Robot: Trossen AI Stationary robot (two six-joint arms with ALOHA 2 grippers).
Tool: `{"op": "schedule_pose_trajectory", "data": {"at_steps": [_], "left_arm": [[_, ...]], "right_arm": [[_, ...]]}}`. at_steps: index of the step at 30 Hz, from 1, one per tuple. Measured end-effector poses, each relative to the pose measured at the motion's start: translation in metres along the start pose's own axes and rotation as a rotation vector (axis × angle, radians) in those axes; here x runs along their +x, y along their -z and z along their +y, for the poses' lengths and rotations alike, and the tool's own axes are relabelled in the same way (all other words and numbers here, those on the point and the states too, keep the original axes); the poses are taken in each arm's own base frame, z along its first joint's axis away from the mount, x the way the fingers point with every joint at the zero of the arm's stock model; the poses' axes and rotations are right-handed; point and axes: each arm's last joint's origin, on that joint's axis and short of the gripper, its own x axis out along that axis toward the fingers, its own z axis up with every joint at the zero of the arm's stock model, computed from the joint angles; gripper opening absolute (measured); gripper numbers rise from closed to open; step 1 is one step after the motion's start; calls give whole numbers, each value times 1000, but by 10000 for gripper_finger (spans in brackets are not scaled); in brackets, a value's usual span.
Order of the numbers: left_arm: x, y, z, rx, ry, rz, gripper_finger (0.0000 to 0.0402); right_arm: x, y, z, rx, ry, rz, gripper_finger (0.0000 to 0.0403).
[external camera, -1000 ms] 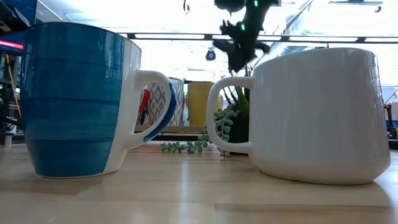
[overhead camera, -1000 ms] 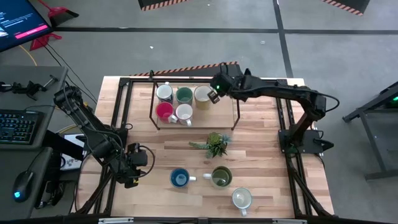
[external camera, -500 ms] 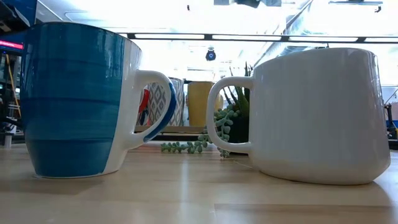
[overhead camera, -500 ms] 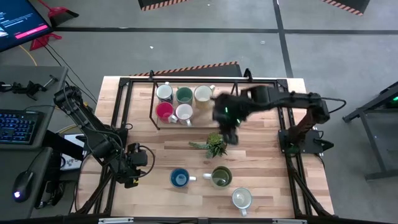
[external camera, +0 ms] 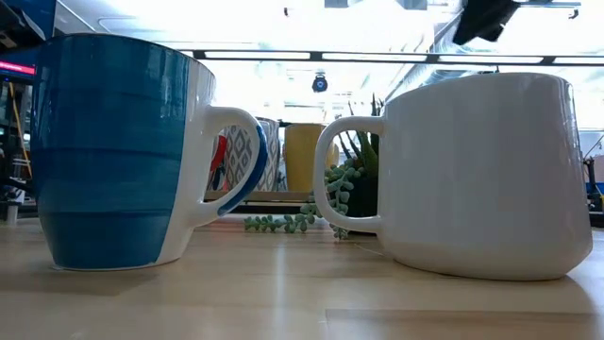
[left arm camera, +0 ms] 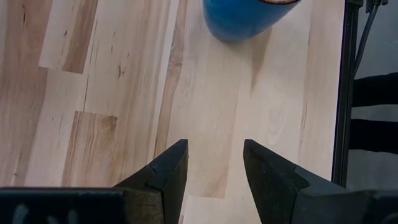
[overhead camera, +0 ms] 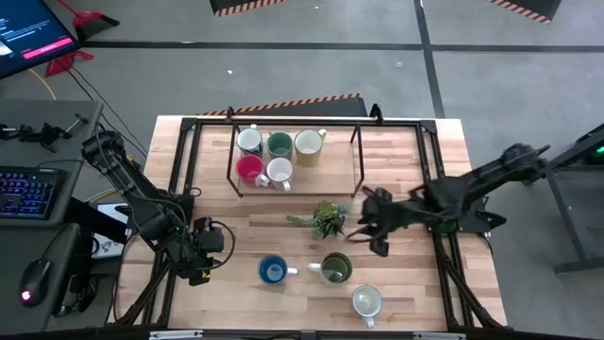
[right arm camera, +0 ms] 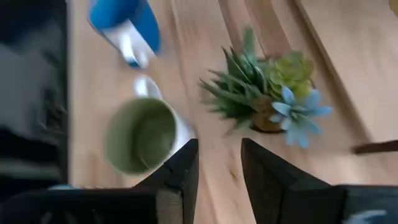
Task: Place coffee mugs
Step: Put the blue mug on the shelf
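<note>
The right gripper (overhead camera: 375, 233) hangs over the table (overhead camera: 406, 283) w/ fingers apart, nothing betw. them. Just beside it, toward the table's middle, sits the small plant (overhead camera: 326, 219); in the right wrist view the plant (right arm camera: 267, 93) lies ahead of the fingertips (right arm camera: 186, 152). The olive mug (overhead camera: 335, 268) stands upright near the gripper on the front side, open end up, handle toward the blue mug (overhead camera: 273, 271), which is farther off and has its handle toward the olive one. A white mug (overhead camera: 366, 301) stands nearer the front edge, handle toward that edge. Well beyond the plant, five mugs stand upright inside a black frame (overhead camera: 357, 161): white (overhead camera: 249, 141), teal (overhead camera: 279, 144), cream (overhead camera: 308, 144), red (overhead camera: 249, 169), patterned white (overhead camera: 279, 172).

The left gripper (overhead camera: 209, 247) waits at the table's left edge, fingers spread and empty, w/ the blue mug (left arm camera: 245, 17) ahead of it over bare wood.
</note>
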Motion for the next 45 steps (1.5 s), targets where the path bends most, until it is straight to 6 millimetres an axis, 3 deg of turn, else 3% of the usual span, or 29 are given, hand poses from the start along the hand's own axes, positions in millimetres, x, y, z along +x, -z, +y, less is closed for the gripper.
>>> {"op": "schedule_pose_trajectory", "data": {"at_steps": [7, 14, 21, 26, 30, 34, 36, 40, 45], "left_arm": [[0, 0, 0, 0, 0, -2, 147], [0, -1, 1, -1, -24, -38, 147], [0, -4, -1, -16, -30, -100, 147], [0, -22, -8, -100, 58, -251, 147], [-2, -41, -14, -52, 202, -318, 147], [-7, -62, -15, 75, 196, -510, 144], [-17, -72, -16, 188, 156, -603, 140], [-56, -95, -20, 374, 102, -739, 132], [-100, -115, -16, 474, 1, -661, 125]], "right_arm": [[0, 55, -29, 104, -226, -409, 99], [1, 82, -50, -27, -349, -769, 99], [-6, 94, -64, -241, -430, -848, 99], [-13, 98, -74, -203, -463, -880, 99], [-15, 98, -75, -158, -466, -885, 99], [-15, 98, -76, -103, -485, -867, 99], [-14, 98, -76, -76, -497, -855, 99], [-14, 98, -76, -17, -524, -839, 99], [-13, 99, -76, 21, -534, -813, 99]]}}
